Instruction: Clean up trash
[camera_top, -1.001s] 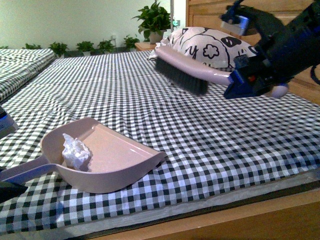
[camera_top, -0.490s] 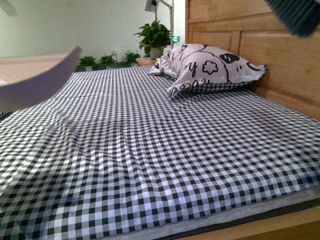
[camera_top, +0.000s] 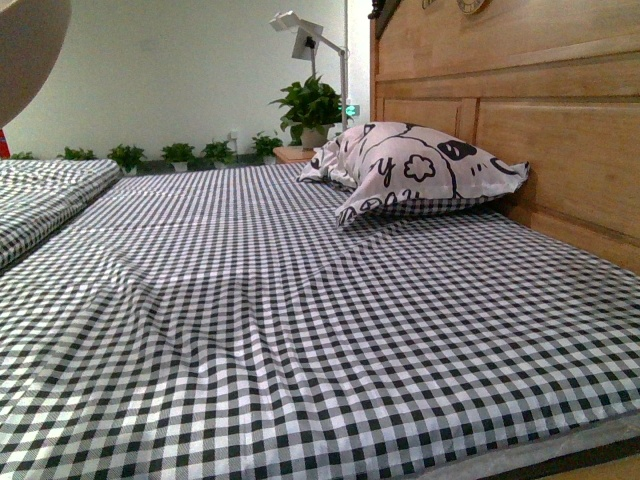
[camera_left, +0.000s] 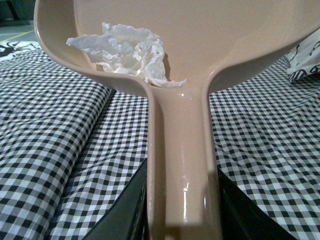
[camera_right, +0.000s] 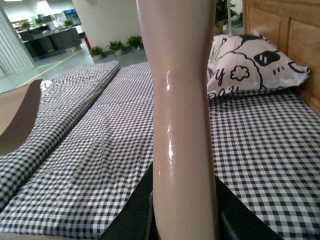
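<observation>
In the left wrist view the trash (camera_left: 125, 52), a crumpled white wad of paper, lies in the pink dustpan (camera_left: 200, 45) against its back wall. My left gripper (camera_left: 182, 220) is shut on the dustpan's handle and holds it lifted above the checked bed. In the front view only a corner of the dustpan (camera_top: 25, 50) shows at the top left. My right gripper (camera_right: 184, 220) is shut on the pink handle of the brush (camera_right: 180, 100); its bristles are out of view. Neither gripper shows in the front view.
A black-and-white checked bed cover (camera_top: 300, 320) fills the front view. A black-and-white patterned pillow (camera_top: 410, 165) leans on the wooden headboard (camera_top: 540, 110) at the right. Potted plants (camera_top: 310, 105) and a lamp stand behind the bed.
The dustpan with the wad has been lifted up and left, almost out of the front view. The brush has risen out of the top right of that view. The view has tilted upward.
</observation>
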